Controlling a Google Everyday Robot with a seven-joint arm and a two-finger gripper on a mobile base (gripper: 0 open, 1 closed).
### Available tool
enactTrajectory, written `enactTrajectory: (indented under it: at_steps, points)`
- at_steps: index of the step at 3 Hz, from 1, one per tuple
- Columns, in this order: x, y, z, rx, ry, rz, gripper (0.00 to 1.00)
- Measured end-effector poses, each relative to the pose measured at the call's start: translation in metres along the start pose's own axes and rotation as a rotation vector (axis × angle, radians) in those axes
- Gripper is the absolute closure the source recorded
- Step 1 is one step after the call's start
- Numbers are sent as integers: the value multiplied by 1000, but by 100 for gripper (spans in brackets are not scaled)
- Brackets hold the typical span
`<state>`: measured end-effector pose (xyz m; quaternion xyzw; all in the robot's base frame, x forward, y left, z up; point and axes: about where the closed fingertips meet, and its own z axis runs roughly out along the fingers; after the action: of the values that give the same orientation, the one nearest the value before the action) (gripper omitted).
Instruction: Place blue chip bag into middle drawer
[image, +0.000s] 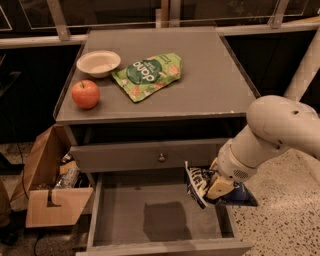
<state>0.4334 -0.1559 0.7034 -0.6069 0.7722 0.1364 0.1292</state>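
Observation:
The blue chip bag, dark navy with white lettering, hangs in my gripper at the right side of the open middle drawer. The gripper is shut on the bag and holds it just above the drawer's right rear corner. The drawer is pulled out, with a plain grey floor that carries the arm's shadow. My white arm reaches in from the right.
On the cabinet top lie a light green pouch, a white bowl and a red apple. The shut drawer front with a knob is above the open drawer. A cardboard box stands on the floor at the left.

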Motion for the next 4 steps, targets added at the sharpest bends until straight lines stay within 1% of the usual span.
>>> enactTrajectory:
  at_steps: [1,2,3,4]
  points:
    - [0,0,0,0,0,0,100]
    - [0,9,29,-43,-18,25,100]
    - [-4,14,75,-103,-39,45,100]
    - [-6,15,113,-138,-50,72,100]
